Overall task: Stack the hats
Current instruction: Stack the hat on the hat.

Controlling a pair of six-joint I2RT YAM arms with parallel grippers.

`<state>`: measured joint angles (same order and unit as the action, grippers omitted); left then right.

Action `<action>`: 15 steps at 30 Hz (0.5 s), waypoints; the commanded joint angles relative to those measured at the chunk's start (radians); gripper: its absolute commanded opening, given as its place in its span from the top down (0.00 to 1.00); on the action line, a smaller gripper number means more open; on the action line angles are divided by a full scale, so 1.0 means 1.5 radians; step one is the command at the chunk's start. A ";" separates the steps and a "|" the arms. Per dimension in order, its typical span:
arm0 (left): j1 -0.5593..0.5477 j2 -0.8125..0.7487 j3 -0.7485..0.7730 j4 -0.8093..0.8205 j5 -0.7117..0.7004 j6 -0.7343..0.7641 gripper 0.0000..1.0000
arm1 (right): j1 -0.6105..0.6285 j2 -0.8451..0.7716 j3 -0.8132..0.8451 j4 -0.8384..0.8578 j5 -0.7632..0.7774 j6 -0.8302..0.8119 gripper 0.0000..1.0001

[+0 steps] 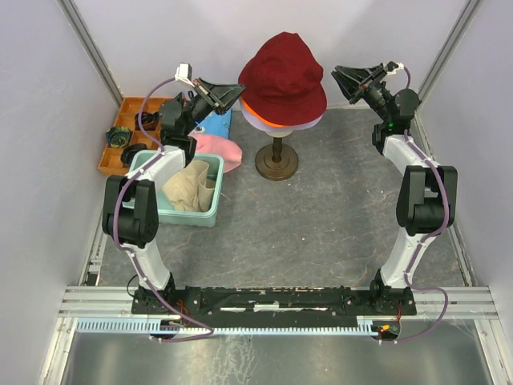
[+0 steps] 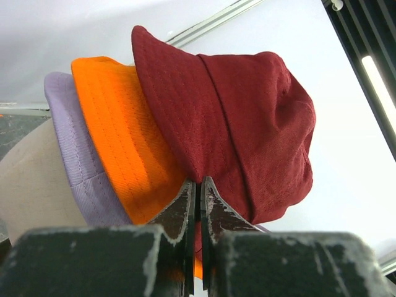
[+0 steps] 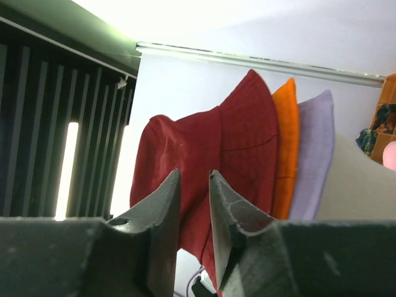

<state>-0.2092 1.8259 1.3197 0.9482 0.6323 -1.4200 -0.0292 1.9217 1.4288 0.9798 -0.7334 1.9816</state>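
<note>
Top view only: cream-beige hat (image 1: 188,188) in teal bin (image 1: 210,215), pink hat (image 1: 223,151) just behind it. Left gripper (image 1: 238,91) shut tight, tips at stack's left brims; can't tell if fabric's nipped. Wrist cams show layers best: dark red hat (image 1: 282,72) over orange hat (image 2: 117,136) over lavender hat (image 2: 74,142), on mannequin head (image 2: 31,185). Right gripper (image 3: 193,176) partly open, empty, just right of stack.

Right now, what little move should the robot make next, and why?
Probably ease the left claw down a little at the red hat's brim, then open it. The red hat already sits on the orange hat and purple hat.
</note>
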 commanded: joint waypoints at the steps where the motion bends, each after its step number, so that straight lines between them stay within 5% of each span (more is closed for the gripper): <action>1: -0.009 0.042 0.002 -0.123 0.056 0.053 0.97 | -0.002 -0.025 0.002 0.074 -0.020 0.020 0.65; 15: -0.015 0.041 -0.085 -0.134 0.058 0.078 0.97 | -0.019 -0.065 -0.039 -0.002 -0.057 -0.042 0.70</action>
<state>-0.2092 1.8317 1.2911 0.9577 0.6292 -1.4193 -0.0505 1.8950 1.3590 0.9779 -0.7876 1.9625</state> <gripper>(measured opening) 0.054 0.307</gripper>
